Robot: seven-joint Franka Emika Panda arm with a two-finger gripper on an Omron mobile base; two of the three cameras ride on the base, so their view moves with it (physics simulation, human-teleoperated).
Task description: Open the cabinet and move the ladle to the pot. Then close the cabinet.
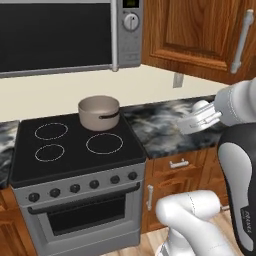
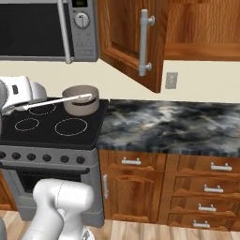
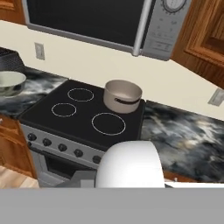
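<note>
Fingers (image 1: 196, 121) are at the middle right of the left base view, pressed close together on the white ladle (image 2: 61, 101). In the right base view the ladle is a long thin white shaft. It starts at the hand at the left edge of the frame and runs to the right and a little upward, until its far end lies over the rim of the pot (image 2: 81, 99). If it touches the pot or hangs above it, I cannot tell.

Low in the right base view there are wooden drawers (image 2: 213, 178) with small horizontal handles, and at their left the front of the stove (image 2: 47, 159) with a row of dark knobs. Above the drawers lies the dark marbled surface (image 2: 178, 126), bare in this view.

The pot stands upright on the back right ring of the black stove top, with its dark handle toward the front. In the hand view a pale bowl (image 3: 9, 83) sits at the left edge.

Behind, on the beige wall, is a grey outlet (image 2: 171, 80). The microwave (image 2: 42, 30) hangs at the upper left. The cabinet (image 2: 201, 33) is at the upper right, and its door (image 2: 124, 44) with the long grey handle (image 2: 144, 43) stands swung open.
</note>
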